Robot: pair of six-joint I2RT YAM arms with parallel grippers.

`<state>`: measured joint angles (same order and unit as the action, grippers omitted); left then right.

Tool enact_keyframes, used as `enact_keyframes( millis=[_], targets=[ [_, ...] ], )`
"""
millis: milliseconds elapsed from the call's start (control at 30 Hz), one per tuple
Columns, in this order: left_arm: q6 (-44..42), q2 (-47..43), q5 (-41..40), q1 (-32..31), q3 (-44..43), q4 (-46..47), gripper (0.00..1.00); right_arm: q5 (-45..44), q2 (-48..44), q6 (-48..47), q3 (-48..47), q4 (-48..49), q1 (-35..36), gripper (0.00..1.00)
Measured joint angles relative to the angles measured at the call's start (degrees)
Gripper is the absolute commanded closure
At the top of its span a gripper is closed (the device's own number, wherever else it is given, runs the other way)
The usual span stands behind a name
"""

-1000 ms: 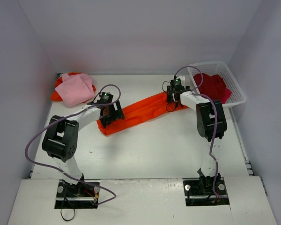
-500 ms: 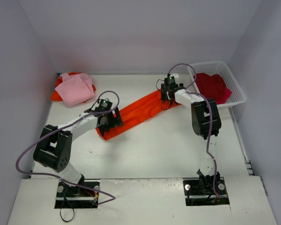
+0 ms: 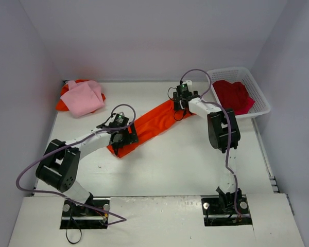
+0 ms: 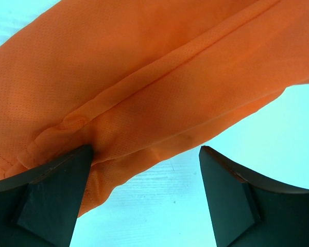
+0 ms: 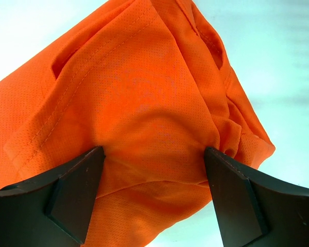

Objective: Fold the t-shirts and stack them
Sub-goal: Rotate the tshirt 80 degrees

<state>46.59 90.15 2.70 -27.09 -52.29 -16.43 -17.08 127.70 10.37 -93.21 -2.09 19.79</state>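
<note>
An orange t-shirt [image 3: 152,121] lies in a long folded strip slanting across the table. My left gripper [image 3: 124,136] is at its near left end. In the left wrist view the orange cloth [image 4: 144,67] fills the upper part, and my left gripper [image 4: 144,154] is open, with one finger [image 4: 51,195] against the cloth's edge and bare table between the jaws. My right gripper [image 3: 181,101] is at the far right end. It stands open [image 5: 153,152] with the bunched orange cloth [image 5: 144,103] between its jaws. A pink t-shirt [image 3: 83,98] lies folded at the far left. A crimson t-shirt [image 3: 234,95] sits in the basket.
The white lattice basket [image 3: 257,91] stands at the far right, against the wall. A bit of orange cloth [image 3: 62,104] shows under the pink t-shirt. Purple cables loop off both arms. White table [image 3: 170,164] lies between the orange strip and the arm bases.
My left gripper has moved nearer along the strip's near end, which shifted with it. My right gripper has moved left, away from the basket. Both jaws stayed open.
</note>
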Motion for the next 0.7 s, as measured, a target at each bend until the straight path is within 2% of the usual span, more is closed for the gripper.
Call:
enact_keyframes(
  millis=[700],
  targets=[
    [4.1, -5.5, 0.0, -4.2, 5.8, 1.4, 0.21, 0.0, 2.6, -0.2, -4.9, -2.4, 1.7, 0.24]
  ],
)
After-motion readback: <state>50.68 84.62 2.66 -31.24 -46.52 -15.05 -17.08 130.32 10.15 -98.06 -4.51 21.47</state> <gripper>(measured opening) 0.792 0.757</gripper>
